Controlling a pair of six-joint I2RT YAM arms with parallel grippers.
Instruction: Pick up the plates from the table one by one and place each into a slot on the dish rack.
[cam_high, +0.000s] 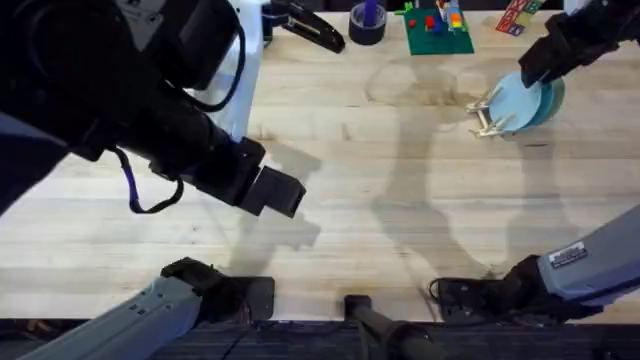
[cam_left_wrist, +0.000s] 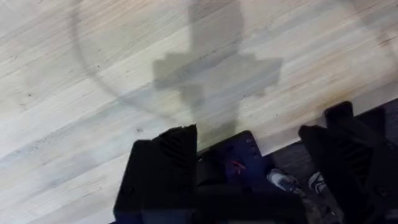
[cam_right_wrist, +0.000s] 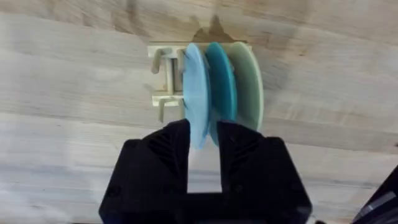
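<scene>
small pale wooden dish rack (cam_right_wrist: 166, 78) filled with three upright plates, light blue (cam_right_wrist: 196, 93), teal (cam_right_wrist: 222, 84), pale cream (cam_right_wrist: 249, 84), light blue plate being released by right gripper (cam_right_wrist: 204, 138), left gripper (cam_left_wrist: 249, 146) spread wide, nothing held

— Where are the plates?

— All three stand on edge in the dish rack (cam_right_wrist: 166, 78), side by side: the light blue plate (cam_right_wrist: 195, 93) at the end nearest the rack's free pegs, the teal plate (cam_right_wrist: 221, 81) in the middle, the pale green plate (cam_right_wrist: 249, 84) beyond it.

— And the rack itself?

— Small, pale wood, thin upright pegs, sitting on the counter (cam_high: 400, 200) at its far right.
</scene>
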